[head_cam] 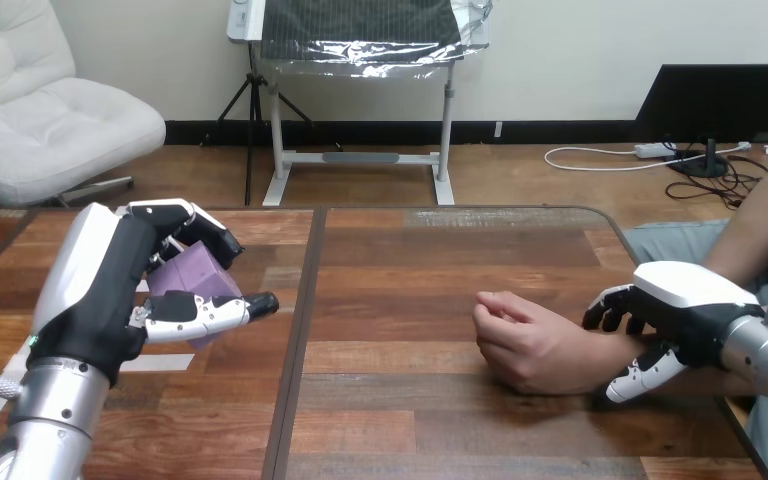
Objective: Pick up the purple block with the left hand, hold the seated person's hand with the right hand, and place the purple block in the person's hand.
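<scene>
Left robot hand [100,290] raised, curled; right robot hand [685,300] open around a person's wrist.

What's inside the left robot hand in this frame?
A purple block sits in the left robot hand, held between its curled fingers above and its thumb below. The palm and fingers cover the block's back and part of its top.

Brown plank wooden table [410,250]: grained, smooth, faint sheen. At nine o'clock, matt, smooth-faced squarish purple block [195,272] in black left hand [100,290] with glossy white plastic shells; at seven o'clock, brushed silver metal forearm [55,405]. At three o'clock, right hand [685,300], same glossy white shell over matt black.
</scene>
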Robot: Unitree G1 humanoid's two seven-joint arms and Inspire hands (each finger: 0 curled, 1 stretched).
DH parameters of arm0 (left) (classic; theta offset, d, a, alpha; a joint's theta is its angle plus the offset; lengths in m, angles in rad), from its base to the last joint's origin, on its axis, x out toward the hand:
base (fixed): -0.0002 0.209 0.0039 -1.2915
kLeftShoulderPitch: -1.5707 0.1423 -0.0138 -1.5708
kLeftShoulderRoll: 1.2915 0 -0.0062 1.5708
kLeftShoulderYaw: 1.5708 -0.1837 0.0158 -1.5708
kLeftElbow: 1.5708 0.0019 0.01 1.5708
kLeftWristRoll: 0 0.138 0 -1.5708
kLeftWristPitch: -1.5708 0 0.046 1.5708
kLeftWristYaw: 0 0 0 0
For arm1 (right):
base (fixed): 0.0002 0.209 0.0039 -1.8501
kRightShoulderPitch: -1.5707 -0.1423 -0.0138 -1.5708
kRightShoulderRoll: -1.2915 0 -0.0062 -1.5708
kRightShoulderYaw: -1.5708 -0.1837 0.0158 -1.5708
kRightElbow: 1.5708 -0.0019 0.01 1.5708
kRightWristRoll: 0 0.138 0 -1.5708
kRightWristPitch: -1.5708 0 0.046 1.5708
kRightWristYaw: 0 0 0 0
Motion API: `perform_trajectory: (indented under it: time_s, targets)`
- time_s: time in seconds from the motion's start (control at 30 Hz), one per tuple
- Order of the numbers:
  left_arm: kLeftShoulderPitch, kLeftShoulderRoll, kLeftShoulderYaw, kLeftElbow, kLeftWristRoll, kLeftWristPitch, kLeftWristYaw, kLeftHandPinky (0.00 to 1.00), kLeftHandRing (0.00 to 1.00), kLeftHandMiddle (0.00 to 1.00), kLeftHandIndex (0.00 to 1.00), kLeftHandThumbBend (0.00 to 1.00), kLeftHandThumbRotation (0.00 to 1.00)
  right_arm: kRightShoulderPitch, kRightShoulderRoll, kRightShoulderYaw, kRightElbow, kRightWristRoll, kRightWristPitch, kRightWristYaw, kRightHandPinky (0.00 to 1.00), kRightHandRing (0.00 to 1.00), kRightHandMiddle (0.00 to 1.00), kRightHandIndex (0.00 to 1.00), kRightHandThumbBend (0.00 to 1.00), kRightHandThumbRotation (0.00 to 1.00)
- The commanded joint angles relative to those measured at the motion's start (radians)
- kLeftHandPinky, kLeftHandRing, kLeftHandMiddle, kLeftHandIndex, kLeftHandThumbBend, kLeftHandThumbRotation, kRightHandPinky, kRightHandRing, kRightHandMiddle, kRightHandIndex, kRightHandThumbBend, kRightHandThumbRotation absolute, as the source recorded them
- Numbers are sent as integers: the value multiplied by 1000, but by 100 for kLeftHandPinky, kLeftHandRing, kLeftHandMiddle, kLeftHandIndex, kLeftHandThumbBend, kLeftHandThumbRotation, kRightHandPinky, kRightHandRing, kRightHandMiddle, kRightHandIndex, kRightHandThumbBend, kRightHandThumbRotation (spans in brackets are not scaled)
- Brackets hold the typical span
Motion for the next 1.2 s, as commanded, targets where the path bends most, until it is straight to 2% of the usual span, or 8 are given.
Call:
perform_trajectory:
  time_s: [0.0, 0.2, 0.53, 0.83, 1.0, 1.17]
  targets:
    - [-33, 4, 28, -49, -8, -14, 2, 30, 35, 41, 44, 61, 0, 25, 34, 31, 93, 3, 34, 40, 56, 70, 76, 76, 84, 28]
    - [-35, 5, 32, -52, -7, -14, 0, 30, 35, 41, 44, 61, 0, 29, 41, 32, 98, 5, 32, 41, 56, 70, 76, 76, 89, 20]
    - [-39, 3, 40, -52, -11, -21, 4, 30, 36, 41, 44, 61, 0, 30, 43, 42, 95, 4, 30, 62, 49, 64, 72, 75, 98, 10]
    - [-44, 3, 48, -53, -9, -29, 9, 31, 36, 41, 44, 61, 0, 23, 43, 47, 98, 10, 36, 91, 46, 62, 69, 74, 100, 2]
    - [-47, 3, 53, -47, -11, -43, 13, 30, 35, 41, 43, 62, 0, 15, 42, 56, 103, 5, 47, 104, 48, 63, 71, 75, 100, 1]
    - [-50, 3, 57, -42, -15, -47, 11, 29, 34, 40, 43, 62, 0, 12, 44, 61, 100, 0, 68, 109, 45, 61, 68, 75, 100, 0]
